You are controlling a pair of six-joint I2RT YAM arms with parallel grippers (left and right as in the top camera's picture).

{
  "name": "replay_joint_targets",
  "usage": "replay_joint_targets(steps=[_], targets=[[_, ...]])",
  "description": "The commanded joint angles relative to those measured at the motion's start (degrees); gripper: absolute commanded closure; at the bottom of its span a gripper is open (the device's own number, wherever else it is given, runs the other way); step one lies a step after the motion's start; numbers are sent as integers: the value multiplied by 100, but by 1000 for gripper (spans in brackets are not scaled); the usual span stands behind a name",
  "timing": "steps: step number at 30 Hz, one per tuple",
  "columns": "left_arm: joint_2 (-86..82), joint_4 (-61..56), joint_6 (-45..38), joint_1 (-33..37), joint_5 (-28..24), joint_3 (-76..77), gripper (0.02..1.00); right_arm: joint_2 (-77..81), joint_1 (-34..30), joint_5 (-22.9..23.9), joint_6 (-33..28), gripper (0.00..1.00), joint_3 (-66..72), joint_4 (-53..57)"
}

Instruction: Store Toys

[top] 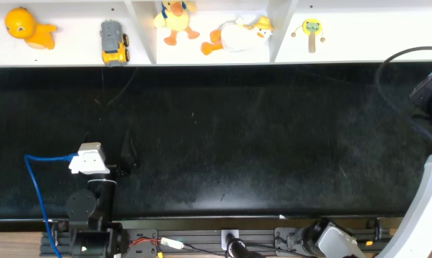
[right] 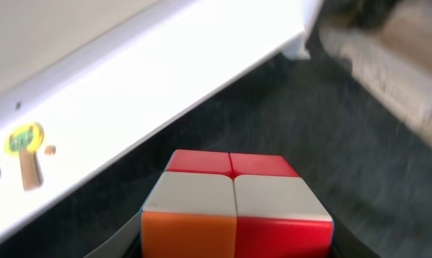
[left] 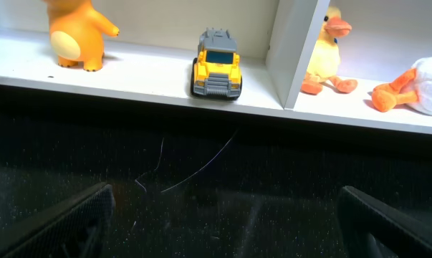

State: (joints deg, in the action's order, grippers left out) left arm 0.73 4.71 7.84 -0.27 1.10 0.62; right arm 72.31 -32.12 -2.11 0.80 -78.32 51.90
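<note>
My right claw (right: pixel 233 252) is clamped on the cube (right: pixel 233 208), above the worktop (right: pixel 359 143) and just in front of the shelf (right: pixel 130 86), near the rattle (right: pixel 26 154). My left claw (left: pixel 226 229) stands apart with nothing in it, low over the worktop, facing the truck (left: pixel 217 63) on the shelf. An orange dinosaur-like figure sits in the same compartment.

shelf (top: pixel 72 51): orange dinosaur-like figure | yellow truck (top: pixel 114 41) | plush duck (top: pixel 175 20) | white duck (top: pixel 237 36) lying | rattle (top: pixel 312 32) | black table (top: pixel 258 136)
</note>
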Motion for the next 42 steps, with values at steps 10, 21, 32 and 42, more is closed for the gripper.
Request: replay_joint_targets(steps=[10, 21, 32, 42], targets=[[-61, 9, 105, 15, -15, -17, 20, 1237, 22, -1075, -2352, 956, 236, -1036], [-61, 9, 105, 15, -15, -17, 23, 1958, 22, -1779, -2304, 956, 251, -2524], [-61, 9, 105, 15, -15, -17, 20, 2004, -22, -2551, -2356, 952, 1069, -3860], [-61, 9, 105, 15, -15, -17, 20, 2446, -55, -2583, -2098, 956, 2551, -7853]])
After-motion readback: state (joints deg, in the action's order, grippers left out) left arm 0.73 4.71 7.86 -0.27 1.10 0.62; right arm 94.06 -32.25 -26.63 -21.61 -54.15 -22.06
